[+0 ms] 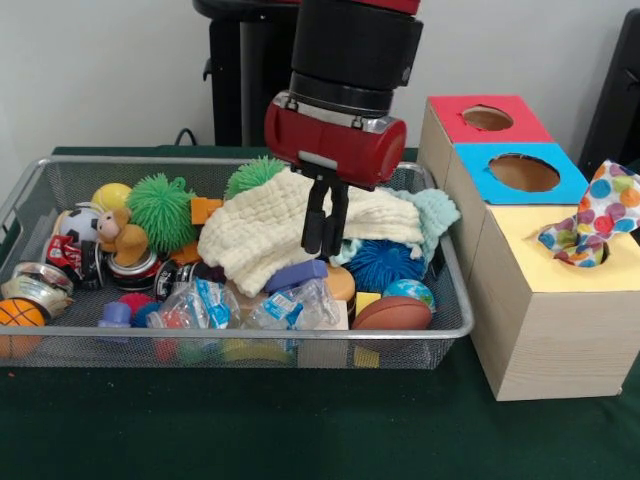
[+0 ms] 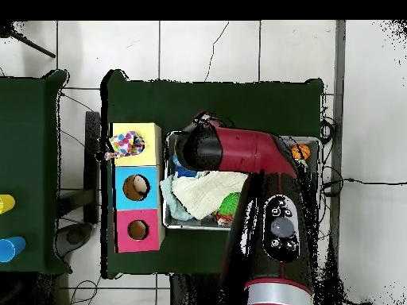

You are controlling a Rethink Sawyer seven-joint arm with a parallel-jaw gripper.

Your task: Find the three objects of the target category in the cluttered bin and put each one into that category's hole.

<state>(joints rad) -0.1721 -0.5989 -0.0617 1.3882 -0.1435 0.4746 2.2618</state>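
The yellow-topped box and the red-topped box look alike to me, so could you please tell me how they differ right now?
The yellow-topped box has a polka-dot cloth stuffed into its hole and spilling out; the red-topped box has an open, empty-looking hole. In the front view, the yellow-topped box stands nearest the camera and the red-topped box farthest back. Both are pale wooden cubes beside the wire bin.

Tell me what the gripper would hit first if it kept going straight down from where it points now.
Most likely the clear plastic bottle by the purple block: the gripper hangs above it, fingers close together. Depth is unclear; it could instead meet the blue spiky ball.
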